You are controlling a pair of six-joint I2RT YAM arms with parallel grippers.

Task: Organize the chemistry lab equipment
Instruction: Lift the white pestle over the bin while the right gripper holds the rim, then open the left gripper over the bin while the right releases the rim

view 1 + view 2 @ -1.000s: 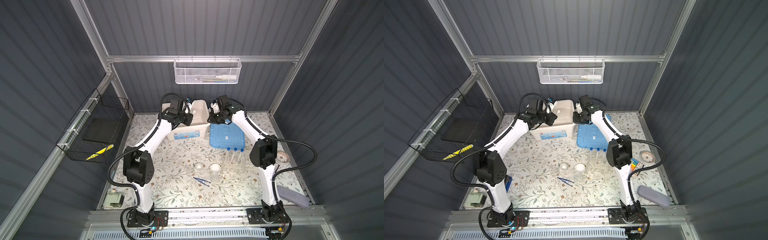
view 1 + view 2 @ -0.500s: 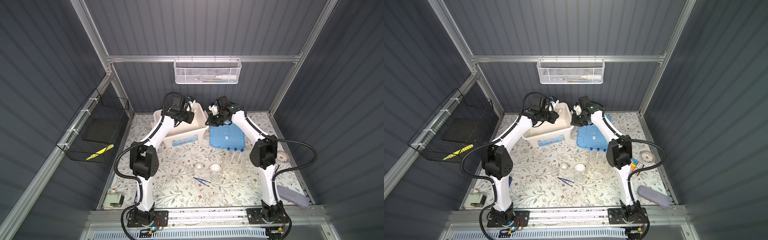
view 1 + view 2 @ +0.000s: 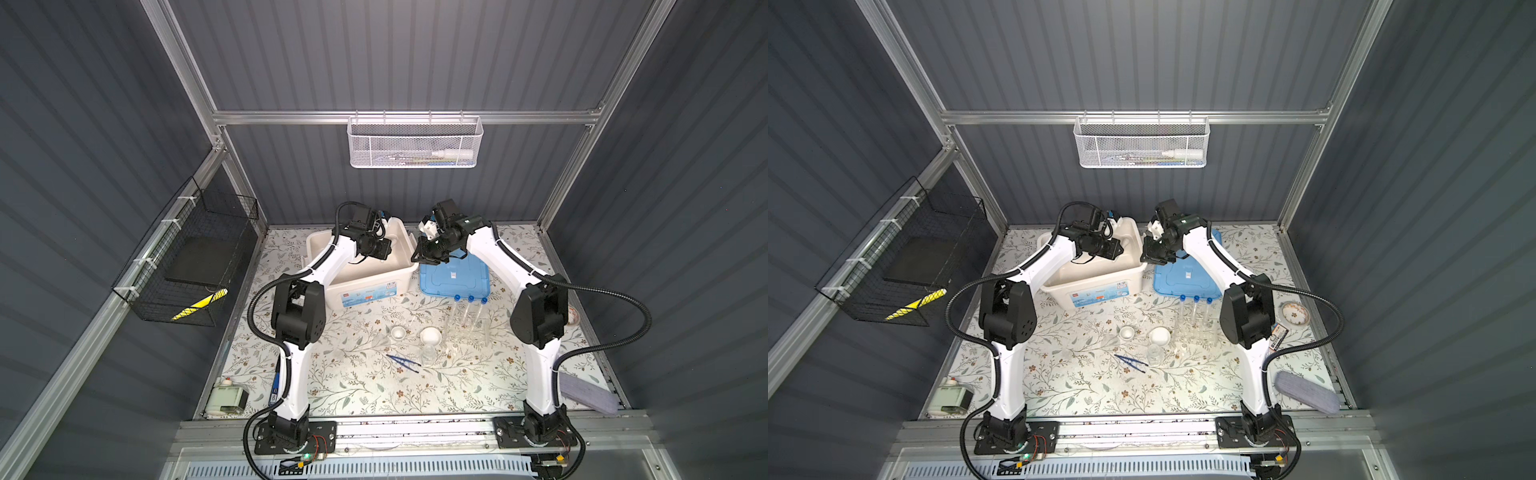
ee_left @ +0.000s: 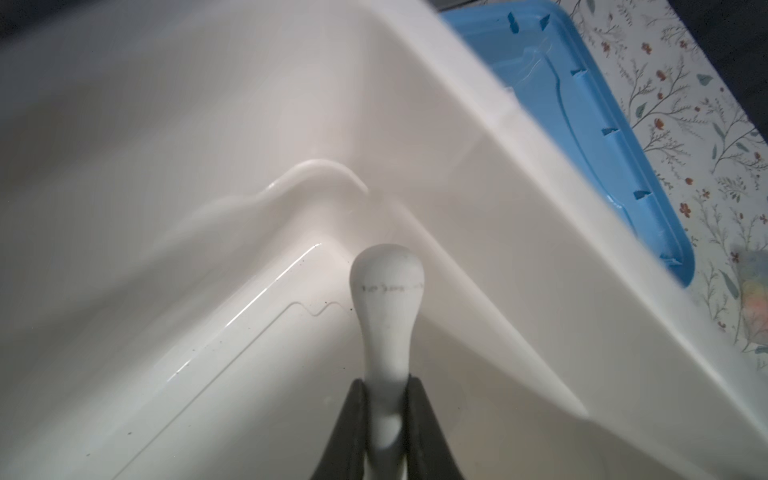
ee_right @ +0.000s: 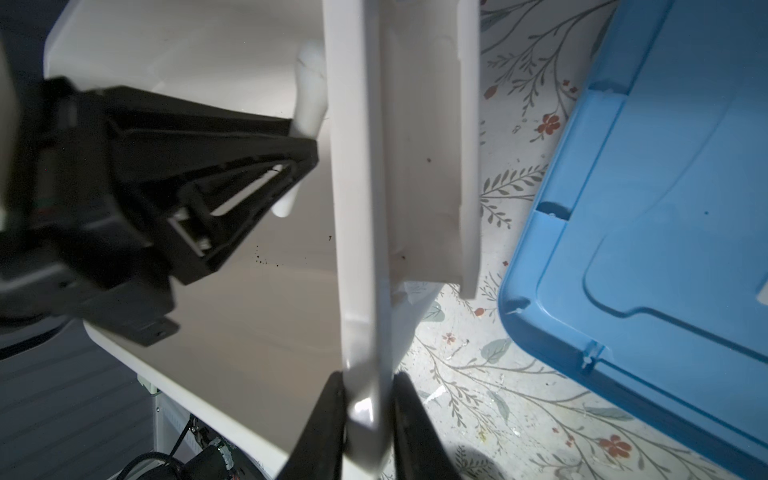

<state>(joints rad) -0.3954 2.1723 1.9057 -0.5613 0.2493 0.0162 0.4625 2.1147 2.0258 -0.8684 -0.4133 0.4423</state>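
Left pincer (image 4: 384, 386), clutching white rod (image 4: 386, 299), has swung into bin (image 3: 365, 291); right pincer (image 5: 368, 386) clamps its three-o'clock rim; tubes (image 3: 469, 316), dishes (image 3: 430, 334), flask (image 3: 428, 355), tweezers (image 3: 403, 360) wait outside.

In the left wrist view the rod (image 4: 386, 316) runs off the edge between the left tool's (image 4: 387, 380) jaws, its gripped end unseen. The bin (image 5: 357, 208) rim leaves the right wrist view past the right tool (image 5: 369, 376). In both top views the rack (image 3: 461, 343) is too clear to trace
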